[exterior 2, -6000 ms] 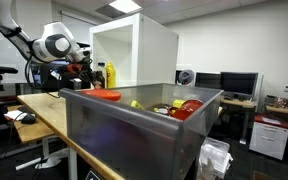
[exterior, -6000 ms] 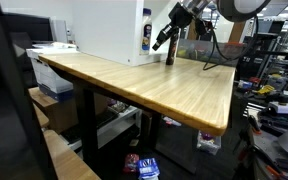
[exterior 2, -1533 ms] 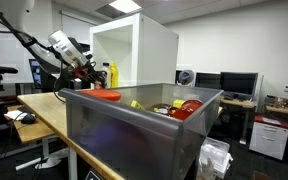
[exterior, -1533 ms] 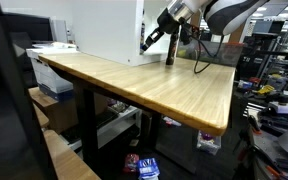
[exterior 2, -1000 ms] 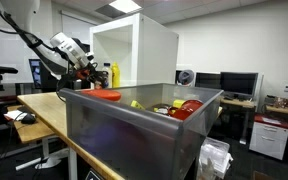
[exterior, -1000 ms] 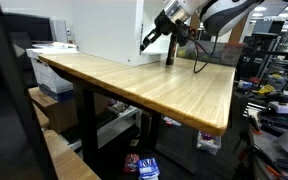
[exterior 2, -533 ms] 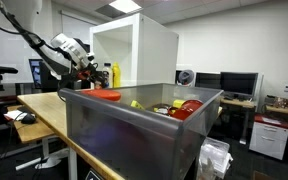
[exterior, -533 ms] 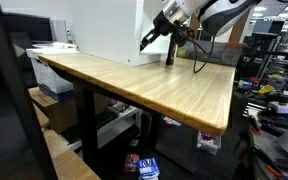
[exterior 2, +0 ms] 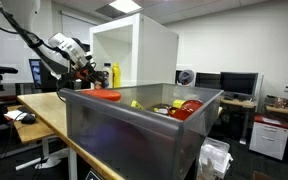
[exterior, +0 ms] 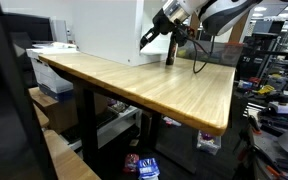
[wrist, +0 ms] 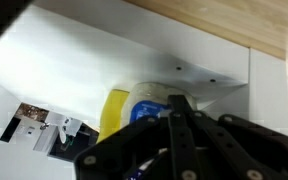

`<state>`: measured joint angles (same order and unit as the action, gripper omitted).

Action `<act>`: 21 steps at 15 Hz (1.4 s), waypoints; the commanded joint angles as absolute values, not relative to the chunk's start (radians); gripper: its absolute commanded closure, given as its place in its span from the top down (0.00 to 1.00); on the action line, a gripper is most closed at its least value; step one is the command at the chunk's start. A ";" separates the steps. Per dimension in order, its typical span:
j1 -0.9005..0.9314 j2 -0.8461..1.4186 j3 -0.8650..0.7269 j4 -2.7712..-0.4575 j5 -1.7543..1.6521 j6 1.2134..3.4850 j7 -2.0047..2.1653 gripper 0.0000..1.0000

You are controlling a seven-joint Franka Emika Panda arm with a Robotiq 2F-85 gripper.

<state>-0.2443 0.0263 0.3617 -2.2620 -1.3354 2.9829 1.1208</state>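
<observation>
My gripper [wrist: 176, 100] is shut with nothing between its fingers, the two black fingers pressed together. Its tip points at a white bottle with a blue label [wrist: 134, 108], which stands inside an open white box [wrist: 104, 60] on the wooden table. The bottle sits just beyond the fingertips; whether they touch it I cannot tell. In both exterior views the gripper [exterior: 144, 42] [exterior 2: 91, 68] hangs at the box's open side, by the white bottle [exterior 2: 109, 74]. The upper part of the bottle is hidden behind the fingers in the wrist view.
The white box [exterior 2: 134, 55] stands at the table's far end. A brown bottle [exterior: 170, 52] stands beside it behind the gripper. A grey bin [exterior 2: 134, 125] holds a red lid and several small items. The wooden tabletop [exterior: 144, 85] stretches toward the camera.
The gripper has crept slightly closer to the box opening and the bottle. Its jaws have stayed shut.
</observation>
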 commanded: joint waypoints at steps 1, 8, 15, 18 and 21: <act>-0.243 -0.042 0.366 -2.325 -1.286 2.995 1.110 0.00; -0.234 -0.128 0.371 -2.428 -1.142 3.022 1.042 0.00; -0.044 -0.194 0.255 -2.535 -0.777 2.968 0.715 0.00; 0.049 -0.237 0.221 -2.559 -0.591 2.862 0.520 0.26; 0.109 -0.301 0.206 -2.542 -0.407 2.687 0.320 0.37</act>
